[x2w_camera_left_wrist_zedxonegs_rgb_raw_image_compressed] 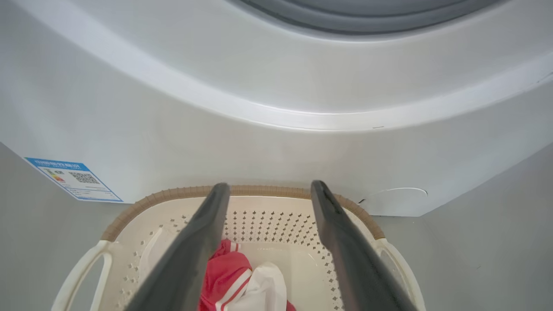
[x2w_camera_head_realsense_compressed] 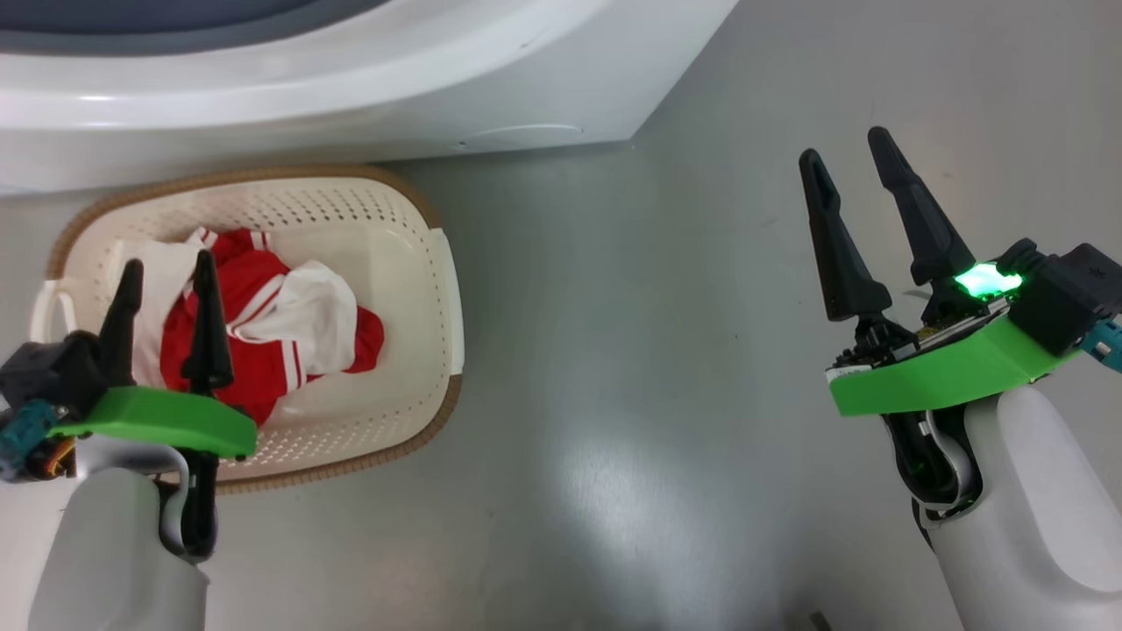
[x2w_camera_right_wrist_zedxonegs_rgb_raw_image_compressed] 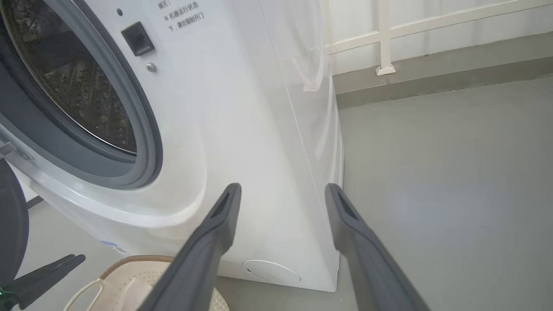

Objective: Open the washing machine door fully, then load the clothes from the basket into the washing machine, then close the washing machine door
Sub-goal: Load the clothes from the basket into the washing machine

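Observation:
The cream basket [x2w_camera_head_realsense_compressed: 438, 263] stands on the floor against the white washing machine [x2w_camera_head_realsense_compressed: 351, 96], and the red-and-white clothes [x2w_camera_head_realsense_compressed: 263, 315] lie in it. My left gripper [x2w_camera_head_realsense_compressed: 168, 263] hovers open over the basket's left half, above the clothes [x2w_camera_left_wrist_zedxonegs_rgb_raw_image_compressed: 233, 276]; its fingers [x2w_camera_left_wrist_zedxonegs_rgb_raw_image_compressed: 203, 242] hold nothing. My right gripper [x2w_camera_head_realsense_compressed: 846, 147] is open and empty over bare floor, well to the right. The right wrist view shows the steel drum [x2w_camera_right_wrist_zedxonegs_rgb_raw_image_compressed: 73, 86] uncovered inside the grey gasket [x2w_camera_right_wrist_zedxonegs_rgb_raw_image_compressed: 144, 142]. A dark curved edge at the left border looks like the washing machine door [x2w_camera_right_wrist_zedxonegs_rgb_raw_image_compressed: 11, 224] swung open.
A blue sticker [x2w_camera_left_wrist_zedxonegs_rgb_raw_image_compressed: 73, 178] and the round service flap [x2w_camera_left_wrist_zedxonegs_rgb_raw_image_compressed: 397, 201] mark the machine's lower front. Grey floor [x2w_camera_head_realsense_compressed: 657, 394] stretches to the right of the basket. A white railing on a low curb [x2w_camera_right_wrist_zedxonegs_rgb_raw_image_compressed: 432, 82] runs behind the machine's right side.

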Tool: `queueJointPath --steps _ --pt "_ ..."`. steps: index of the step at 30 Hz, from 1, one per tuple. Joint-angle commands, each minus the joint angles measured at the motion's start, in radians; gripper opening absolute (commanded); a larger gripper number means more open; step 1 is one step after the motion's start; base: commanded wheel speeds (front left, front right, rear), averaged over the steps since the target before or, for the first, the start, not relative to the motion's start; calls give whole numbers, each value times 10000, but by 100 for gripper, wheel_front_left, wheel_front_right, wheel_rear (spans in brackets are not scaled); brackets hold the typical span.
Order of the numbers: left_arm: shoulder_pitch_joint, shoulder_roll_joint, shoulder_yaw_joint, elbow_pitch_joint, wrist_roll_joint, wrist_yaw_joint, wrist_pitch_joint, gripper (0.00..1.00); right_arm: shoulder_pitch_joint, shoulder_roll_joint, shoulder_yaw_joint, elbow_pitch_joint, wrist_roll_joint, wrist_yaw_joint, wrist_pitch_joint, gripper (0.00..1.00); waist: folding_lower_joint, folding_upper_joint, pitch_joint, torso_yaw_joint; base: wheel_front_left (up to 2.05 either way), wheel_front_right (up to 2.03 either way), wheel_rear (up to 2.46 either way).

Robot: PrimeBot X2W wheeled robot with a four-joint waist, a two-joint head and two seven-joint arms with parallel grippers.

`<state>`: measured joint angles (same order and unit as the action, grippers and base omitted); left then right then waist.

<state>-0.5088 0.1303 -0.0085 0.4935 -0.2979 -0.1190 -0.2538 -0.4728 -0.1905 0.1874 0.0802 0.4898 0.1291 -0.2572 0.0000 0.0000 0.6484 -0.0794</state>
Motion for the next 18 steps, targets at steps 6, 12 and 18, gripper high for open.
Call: queueJointPath --steps 6,12,18 --pt "-725 564 200 1221 -375 -86 -80 100 -66 129 254 -337 -146 16 -46 100 0 0 666 -243 0 0 0" --pt "-1584 785 0 2600 -553 -106 -80 100 -234 184 279 -385 -170 16 -46 100 0 0 1100 -381 0 0 0" --pt "-2316 995 -319 4022 -763 -113 -80 100 -375 253 368 -409 -176 16 -46 100 0 0 1433 -549 0 0 0"
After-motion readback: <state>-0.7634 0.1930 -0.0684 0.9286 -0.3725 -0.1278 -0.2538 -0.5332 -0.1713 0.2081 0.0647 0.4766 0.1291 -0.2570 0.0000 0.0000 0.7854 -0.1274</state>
